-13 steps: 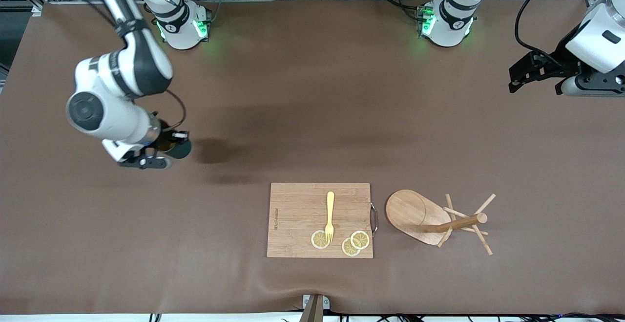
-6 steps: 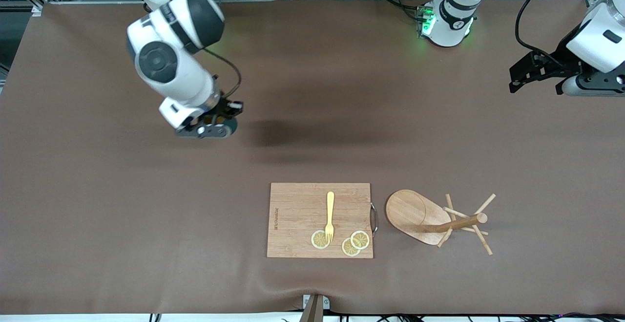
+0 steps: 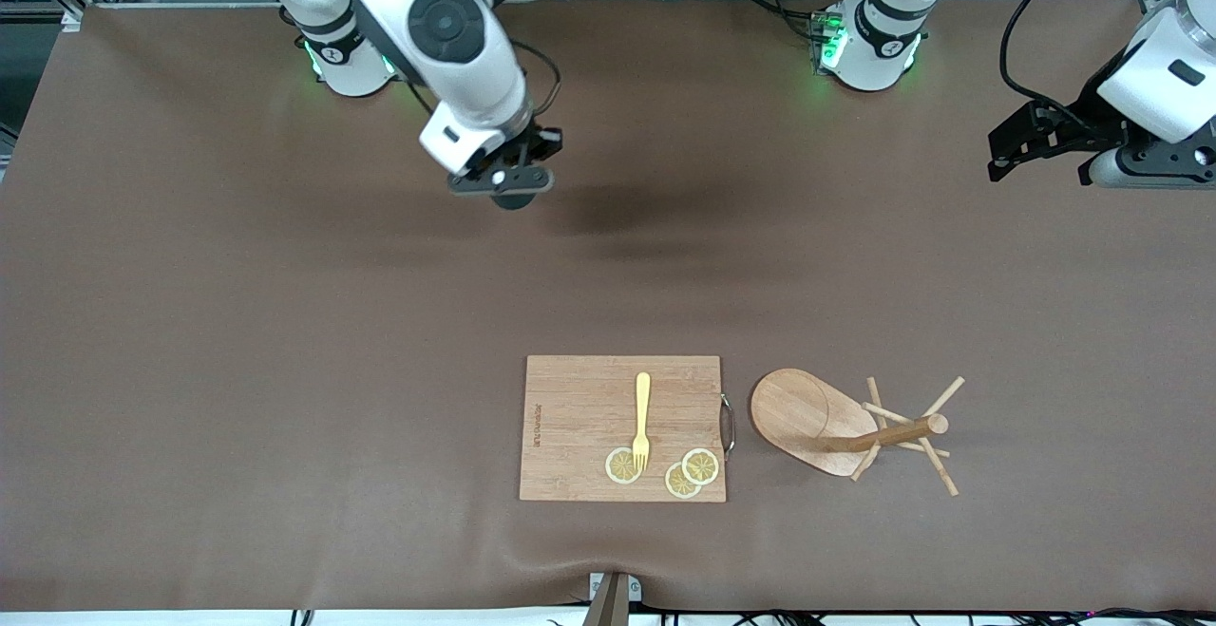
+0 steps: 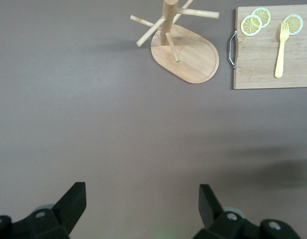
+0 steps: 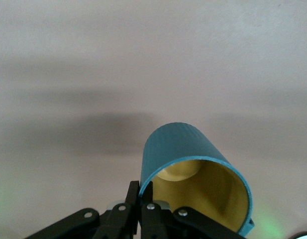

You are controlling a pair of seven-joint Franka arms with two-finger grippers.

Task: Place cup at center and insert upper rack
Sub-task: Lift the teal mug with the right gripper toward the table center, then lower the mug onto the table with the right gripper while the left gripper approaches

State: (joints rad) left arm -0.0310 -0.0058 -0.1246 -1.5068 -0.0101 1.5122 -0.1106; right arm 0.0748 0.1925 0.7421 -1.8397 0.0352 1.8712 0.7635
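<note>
You see a ribbed teal cup (image 5: 185, 149) yellow inside, a light wood mug tree (image 3: 836, 422), yellow plastic fork (image 3: 642, 417), yellow lemon slices (image 3: 700, 465), brown table cloth (image 3: 285, 369).

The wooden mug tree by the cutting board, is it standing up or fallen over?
Standing up: the mug tree rests on its flat oval base, post rising straight from it.

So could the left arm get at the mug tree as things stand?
Probably yes: the left gripper is open and holds nothing, bare table lies between it and the mug tree, and the right gripper carries the cup elsewhere.
</note>
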